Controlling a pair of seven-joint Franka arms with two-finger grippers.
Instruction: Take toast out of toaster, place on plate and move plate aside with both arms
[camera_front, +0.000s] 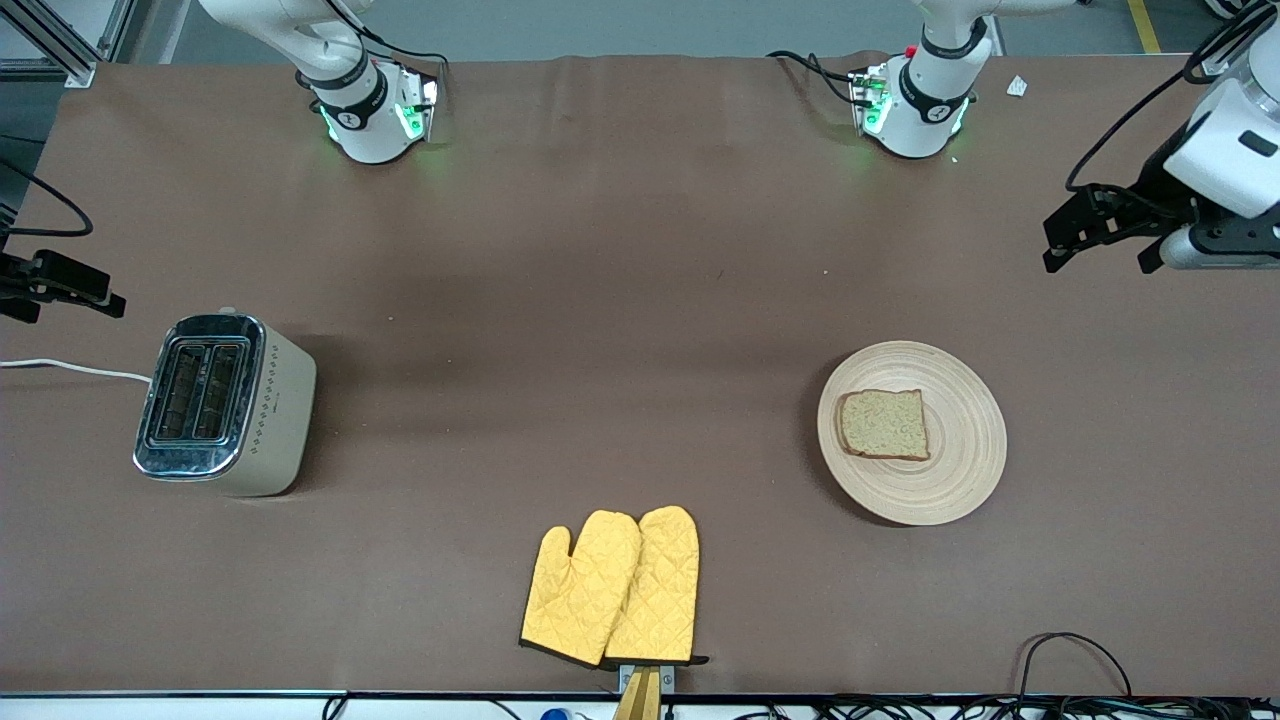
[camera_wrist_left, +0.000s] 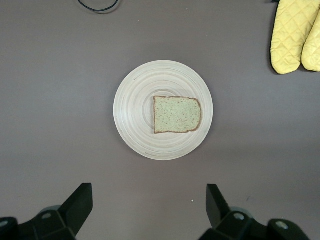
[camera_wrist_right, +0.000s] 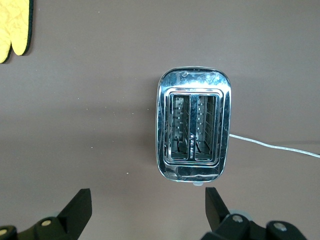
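The toast lies flat on the round light-wood plate, toward the left arm's end of the table. Both show in the left wrist view, the toast a little off the middle of the plate. My left gripper is open and empty, up in the air over bare table between its base and the plate; its own view shows bare table between its fingers. My right gripper is open and empty, up over the table edge beside the toaster; it also shows in its own view.
A chrome-topped toaster with two empty slots stands toward the right arm's end, its white cord running off the table. Two yellow oven mitts lie at the table edge nearest the front camera. Black cables lie at that edge.
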